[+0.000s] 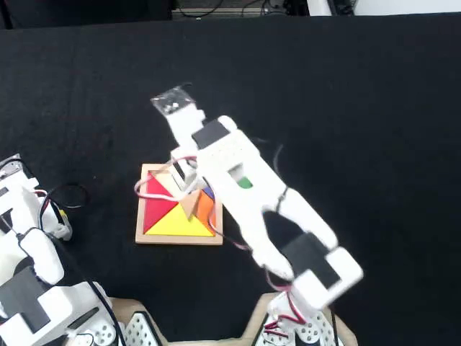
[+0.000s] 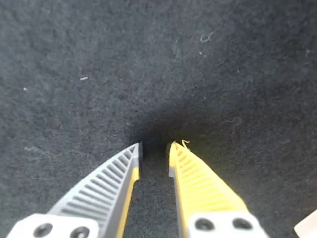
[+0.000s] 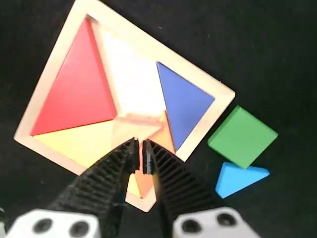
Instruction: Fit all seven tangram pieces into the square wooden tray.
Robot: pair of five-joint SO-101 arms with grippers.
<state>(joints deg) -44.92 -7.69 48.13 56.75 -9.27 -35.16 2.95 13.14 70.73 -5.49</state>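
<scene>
You're partway: red triangle (image 3: 74, 89), yellow triangle (image 3: 79, 144), dark-blue triangle (image 3: 185, 101) sitting in wooden tray (image 3: 218, 94). Green square (image 3: 242, 136), light-blue triangle (image 3: 240, 178) waiting on worktop (image 2: 148, 59), right of tray. Right gripper (image 3: 141, 146) hovering over tray, jaws nearly together, empty; left gripper (image 2: 154, 148) jaws slightly apart.

Noting black cloth (image 1: 360, 86) stretching under and around right pincer (image 3: 139, 148); spotting cables (image 1: 216, 10) trailing well beyond it.
</scene>
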